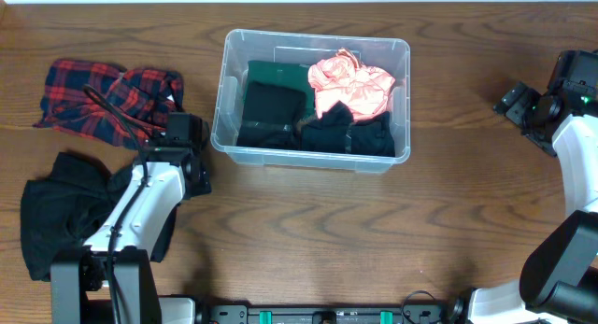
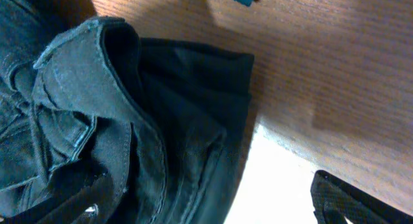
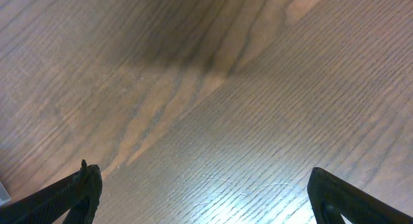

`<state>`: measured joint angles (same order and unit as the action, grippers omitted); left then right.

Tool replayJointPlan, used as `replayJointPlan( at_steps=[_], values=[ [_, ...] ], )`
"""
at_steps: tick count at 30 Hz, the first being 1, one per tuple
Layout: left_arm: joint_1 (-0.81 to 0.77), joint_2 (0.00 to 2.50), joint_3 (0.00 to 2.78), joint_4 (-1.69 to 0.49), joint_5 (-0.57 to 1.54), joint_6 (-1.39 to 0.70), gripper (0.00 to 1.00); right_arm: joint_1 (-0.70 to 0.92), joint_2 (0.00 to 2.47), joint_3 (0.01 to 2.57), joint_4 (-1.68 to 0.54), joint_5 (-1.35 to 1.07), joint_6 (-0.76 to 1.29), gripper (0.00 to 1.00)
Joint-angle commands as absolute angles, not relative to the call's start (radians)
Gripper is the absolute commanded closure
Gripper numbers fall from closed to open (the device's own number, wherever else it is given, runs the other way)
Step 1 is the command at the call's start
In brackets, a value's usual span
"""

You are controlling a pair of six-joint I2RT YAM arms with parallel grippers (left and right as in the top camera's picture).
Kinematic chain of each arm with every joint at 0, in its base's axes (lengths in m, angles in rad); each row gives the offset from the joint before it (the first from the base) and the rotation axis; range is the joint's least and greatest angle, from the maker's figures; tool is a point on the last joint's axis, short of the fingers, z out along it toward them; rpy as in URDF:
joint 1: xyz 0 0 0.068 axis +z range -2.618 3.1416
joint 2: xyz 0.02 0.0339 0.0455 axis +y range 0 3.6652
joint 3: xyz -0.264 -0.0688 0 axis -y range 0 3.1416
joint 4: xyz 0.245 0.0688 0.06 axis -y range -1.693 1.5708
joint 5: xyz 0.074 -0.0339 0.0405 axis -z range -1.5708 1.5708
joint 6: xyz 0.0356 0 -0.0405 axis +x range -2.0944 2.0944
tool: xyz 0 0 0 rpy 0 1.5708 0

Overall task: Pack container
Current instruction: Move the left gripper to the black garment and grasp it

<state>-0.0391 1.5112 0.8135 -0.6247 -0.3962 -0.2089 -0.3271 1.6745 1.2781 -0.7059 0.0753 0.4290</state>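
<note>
Plaid shirt: a red and dark checked shirt [image 1: 107, 100] lies crumpled in the upper left of the overhead frame, well apart from the container.
Black denim garment: a dark heap [image 1: 56, 212] at the lower left of the overhead frame, partly under my left arm. In the left wrist view its stitched seams and folds fill the left half of the frame.
My left gripper [image 1: 192, 154]: it hangs at the right edge of the denim heap, between the heap and the container's left end. One dark finger [image 2: 352, 201] shows at the lower right of the left wrist frame, over wood. My fingers are spread wide.
Table [image 1: 308, 240]: brown wood grain, carrying everything here.
Container [image 1: 308, 159]: the clear plastic bin sits in the upper centre of the overhead frame, long side across, just right of my left gripper.
Container contents: a dark green cloth [image 1: 276, 74] at the back left, black clothes [image 1: 350, 135] along the left and front, and a crumpled salmon-pink garment [image 1: 350, 86] on top at the back right.
My right gripper [image 1: 514, 98]: it is near the upper right edge of the overhead frame, well apart from the container. In the right wrist view my fingers [image 3: 71, 195] are spread wide to the two lower corners, with wood grain showing between them.
</note>
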Motion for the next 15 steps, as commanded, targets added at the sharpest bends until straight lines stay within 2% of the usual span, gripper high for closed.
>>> replayJointPlan(
  at_steps=[1, 6, 15],
  values=[
    [-0.034, 1.517, 0.781, -0.592, -0.463, -0.204, 0.02, -0.331, 1.667, 1.293, -0.705, 0.078, 0.441, 0.01],
    [-0.031, 1.521, 0.733, -0.518, -0.549, -0.204, 0.02, -0.331, 1.667, 1.293, -0.705, 0.078, 0.440, 0.01],
    [-0.009, 1.666, 0.723, -0.393, -0.558, -0.179, 0.02, -0.331, 1.667, 1.293, -0.705, 0.078, 0.441, 0.01]
  ],
)
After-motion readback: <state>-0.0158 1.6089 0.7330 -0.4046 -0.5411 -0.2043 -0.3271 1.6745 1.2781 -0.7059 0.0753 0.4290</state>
